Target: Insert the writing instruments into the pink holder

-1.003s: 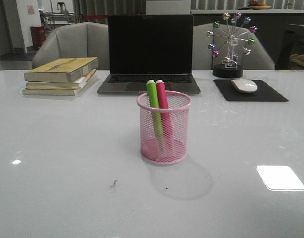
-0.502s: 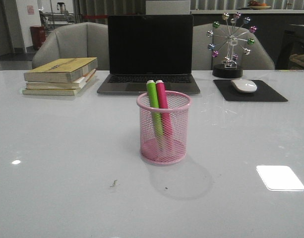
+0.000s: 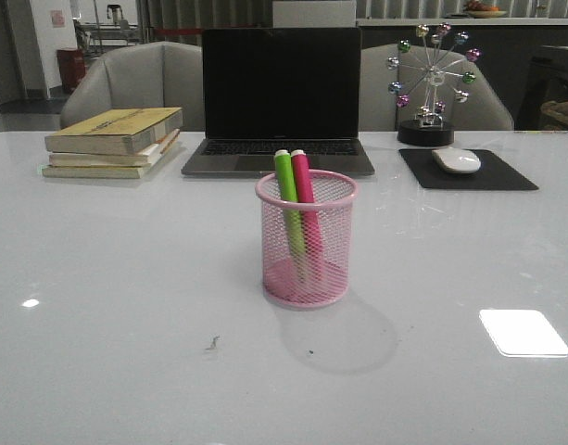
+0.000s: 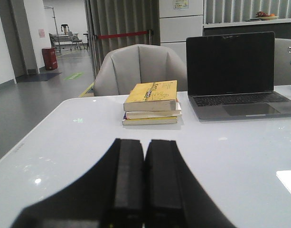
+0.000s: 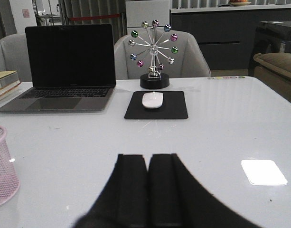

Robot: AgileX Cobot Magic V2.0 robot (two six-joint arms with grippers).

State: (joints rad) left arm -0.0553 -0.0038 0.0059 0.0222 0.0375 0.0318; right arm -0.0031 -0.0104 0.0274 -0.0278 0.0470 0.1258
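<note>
The pink holder (image 3: pixel 306 239) stands upright in the middle of the table in the front view. A green marker (image 3: pixel 285 184) and a magenta marker (image 3: pixel 303 181) stand inside it side by side, leaning back, pale ends up above the rim. Part of the pink holder (image 5: pixel 2 166) also shows at the edge of the right wrist view. My left gripper (image 4: pixel 145 145) is shut with nothing between its fingers, high over bare table. My right gripper (image 5: pixel 148 159) is likewise shut and empty. Neither gripper appears in the front view.
An open laptop (image 3: pixel 280 97) sits behind the holder. A stack of books (image 3: pixel 115 141) lies at the back left. A white mouse (image 3: pixel 457 159) rests on a black pad (image 3: pixel 469 171) at the back right, behind it a ball-wheel ornament (image 3: pixel 432 83). Grey chairs stand beyond the table.
</note>
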